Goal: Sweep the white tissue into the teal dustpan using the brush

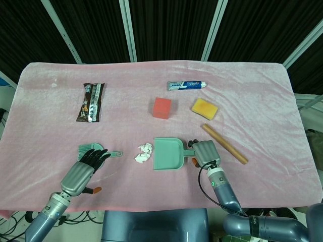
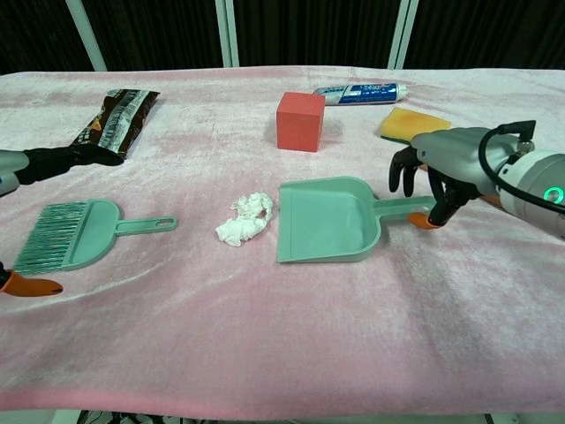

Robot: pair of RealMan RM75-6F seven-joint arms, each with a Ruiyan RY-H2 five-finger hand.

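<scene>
Two hands sit nearest you: your left hand [image 1: 91, 162] hovers released above the brush [image 2: 66, 233], fingers spread, while your right hand [image 2: 433, 172] curls over the handle of the teal dustpan [image 2: 327, 221], grasp uncertain. The white tissue [image 2: 244, 219] lies just beside the pan's mouth. Farther on the desk [image 1: 262, 91]: red block [image 1: 162, 108], sponge [image 1: 204, 108], toothpaste tube [image 1: 186, 85], snack packet [image 1: 91, 102].
</scene>
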